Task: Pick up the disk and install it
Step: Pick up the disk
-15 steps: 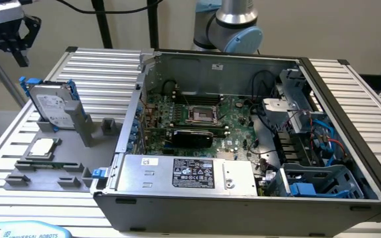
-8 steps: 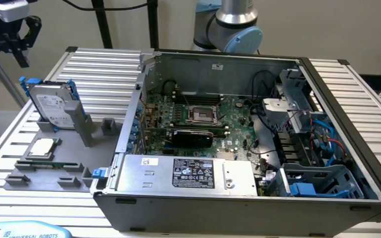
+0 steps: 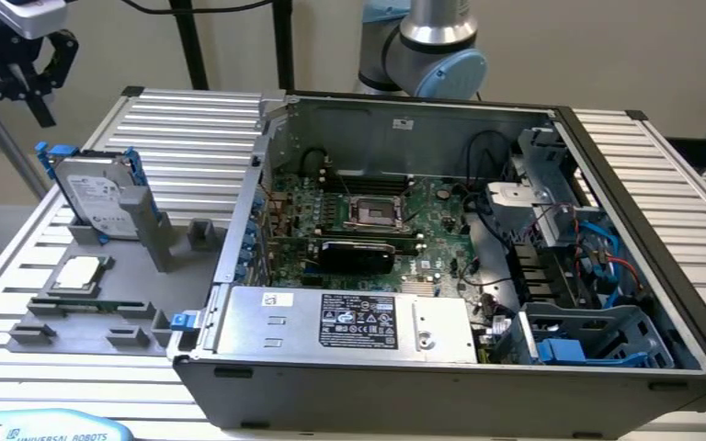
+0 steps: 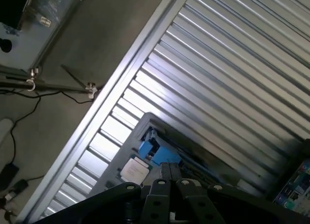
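My gripper [image 3: 37, 96] hangs high over the ribbed metal tabletop [image 3: 194, 129], at the exterior view's left, its fingers pressed together and holding nothing. Well below it, the disk [image 3: 93, 195], silver-grey in a blue carrier, stands tilted on edge in a grey holder [image 3: 144, 248]. A small square processor chip [image 3: 80, 271] lies on the holder just beside the disk. At the exterior view's right is the open computer case [image 3: 451, 119] with its grey power-supply box [image 3: 347, 322].
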Controlling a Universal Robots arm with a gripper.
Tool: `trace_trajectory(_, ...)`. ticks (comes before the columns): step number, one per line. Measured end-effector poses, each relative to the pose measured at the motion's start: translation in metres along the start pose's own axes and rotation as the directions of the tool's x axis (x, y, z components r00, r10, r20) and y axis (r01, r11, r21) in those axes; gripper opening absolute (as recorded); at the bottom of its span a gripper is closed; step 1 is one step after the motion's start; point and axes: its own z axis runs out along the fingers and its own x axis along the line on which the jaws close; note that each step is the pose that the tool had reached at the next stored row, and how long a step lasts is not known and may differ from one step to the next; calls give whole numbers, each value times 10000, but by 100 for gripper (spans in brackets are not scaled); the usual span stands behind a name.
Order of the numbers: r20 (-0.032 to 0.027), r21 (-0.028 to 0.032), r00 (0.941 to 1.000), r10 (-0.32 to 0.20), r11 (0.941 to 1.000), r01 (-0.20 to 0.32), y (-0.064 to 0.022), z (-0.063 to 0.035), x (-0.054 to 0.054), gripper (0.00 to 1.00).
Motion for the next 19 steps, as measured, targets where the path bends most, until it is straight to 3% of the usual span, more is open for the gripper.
trace_trajectory(4, -6, 5, 9973, -733, 9973, 733, 0, 12, 0, 11)
trace_trajectory(9, -16, 11, 9866, -1631, 9866, 1631, -1, 28, 0, 11)
trace_trajectory(14, -22, 20, 9677, -2522, 9677, 2522, -1, 47, 0, 11)
trace_trajectory(19, -5, 57, 9406, -3397, 9405, 3396, -1, 69, 0, 11)
